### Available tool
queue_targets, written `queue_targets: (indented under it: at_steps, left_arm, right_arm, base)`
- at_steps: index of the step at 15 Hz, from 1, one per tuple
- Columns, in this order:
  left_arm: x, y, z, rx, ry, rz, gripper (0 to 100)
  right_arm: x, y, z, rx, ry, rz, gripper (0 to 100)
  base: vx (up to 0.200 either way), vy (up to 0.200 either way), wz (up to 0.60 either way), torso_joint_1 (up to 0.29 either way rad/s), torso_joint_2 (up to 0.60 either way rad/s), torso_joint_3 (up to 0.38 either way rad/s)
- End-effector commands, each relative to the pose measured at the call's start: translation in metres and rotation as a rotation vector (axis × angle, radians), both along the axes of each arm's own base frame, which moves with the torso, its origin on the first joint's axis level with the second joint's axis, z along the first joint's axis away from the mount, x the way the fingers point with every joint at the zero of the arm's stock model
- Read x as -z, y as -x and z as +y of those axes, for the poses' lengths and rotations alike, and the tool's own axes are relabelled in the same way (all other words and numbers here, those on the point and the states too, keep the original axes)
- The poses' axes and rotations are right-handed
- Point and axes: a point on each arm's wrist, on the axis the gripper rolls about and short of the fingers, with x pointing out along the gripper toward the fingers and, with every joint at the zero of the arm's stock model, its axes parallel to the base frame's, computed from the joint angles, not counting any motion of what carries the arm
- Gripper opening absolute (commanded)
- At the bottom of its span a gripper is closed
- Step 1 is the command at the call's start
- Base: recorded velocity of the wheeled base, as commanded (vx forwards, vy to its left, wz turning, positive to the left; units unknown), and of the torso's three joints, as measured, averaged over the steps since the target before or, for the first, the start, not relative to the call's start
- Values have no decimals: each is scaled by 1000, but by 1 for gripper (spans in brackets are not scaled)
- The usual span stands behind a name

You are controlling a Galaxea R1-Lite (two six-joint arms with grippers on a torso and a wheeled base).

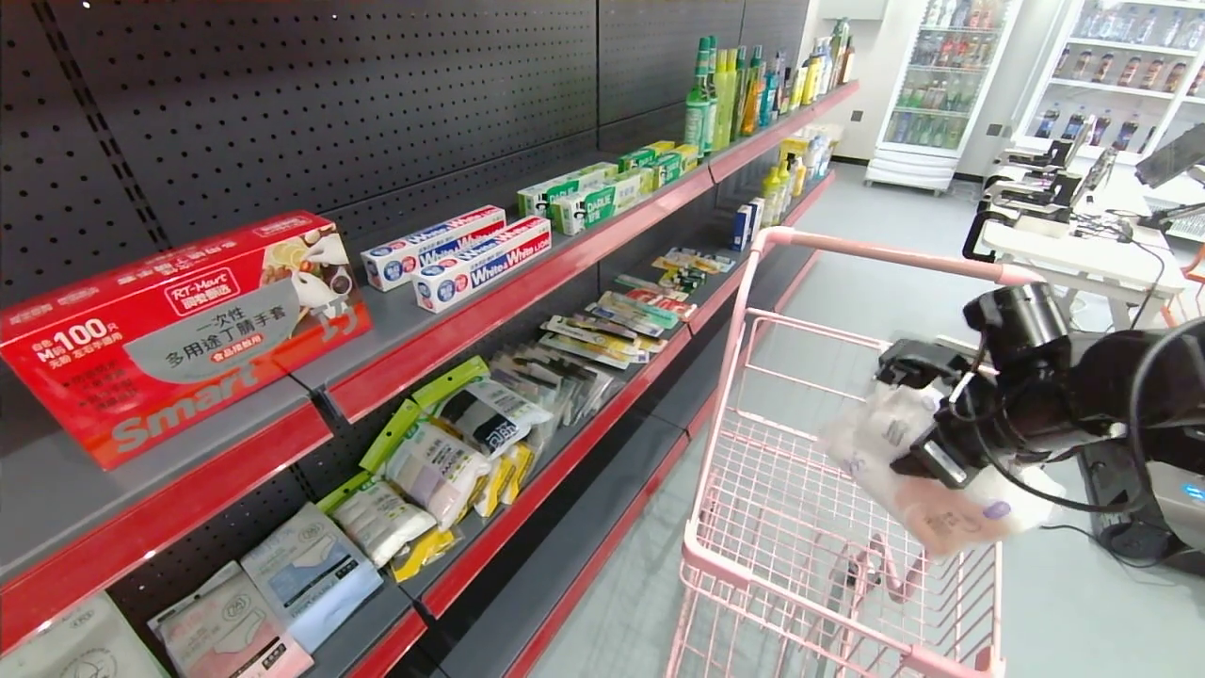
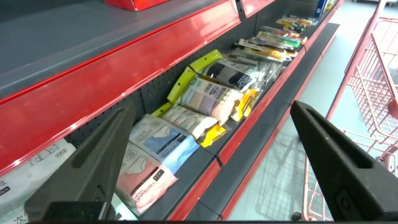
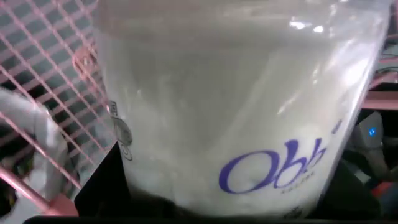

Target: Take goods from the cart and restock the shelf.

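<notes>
One soft, translucent white pack [image 1: 946, 516] with purple print is clamped by right fingers [image 1: 939, 461]; left fingers [image 2: 336, 155] gape.

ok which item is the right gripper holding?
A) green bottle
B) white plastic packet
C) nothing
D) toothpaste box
B: the right gripper is shut on a soft white packet, held over the cart.

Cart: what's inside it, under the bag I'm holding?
Mostly bare pink wire shows inside the cart. A white shape lies low against the wire, unclear what. The bag in the right gripper covers the part beneath it.
</notes>
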Motion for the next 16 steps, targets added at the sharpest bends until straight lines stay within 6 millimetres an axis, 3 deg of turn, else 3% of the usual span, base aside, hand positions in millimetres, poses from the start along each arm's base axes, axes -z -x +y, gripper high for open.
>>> queue_targets:
  at_steps: [1,2,3,5,6,7,10,16]
  left_arm:
    - [0,0,0,0,0,1,100]
    - [0,0,0,-1,0,1,100]
    - [0,0,0,-1,0,1,100]
    - [0,0,0,0,0,1,100]
    - [0,0,0,0,0,1,100]
    - [0,0,0,-1,0,1,100]
    - [0,0,0,0,0,1,100]
    - [0,0,0,-1,0,1,100]
  right_arm:
    - [-65,41,-2,149,-154,-321,0]
    - [-74,51,-2,179,-183,-387,0]
    - [-91,87,-5,216,-221,-508,0]
    - [-94,153,-12,228,-225,-597,0]
    - [-94,153,-12,228,-225,-597,0]
    - [-84,204,-15,234,-227,-665,0]
    - [-89,228,-15,207,-241,-748,0]
    - [-85,239,-19,243,-215,-772,0]
  base:
    - [0,0,0,0,0,0]
    - [0,0,0,0,0,0]
    - [0,0,0,0,0,0]
    - [0,0,0,0,0,0]
    - [0,0,0,0,0,0]
    - [0,0,0,0,0,0]
    - [0,0,0,0,0,0]
    - [0,0,0,141,-326,-175]
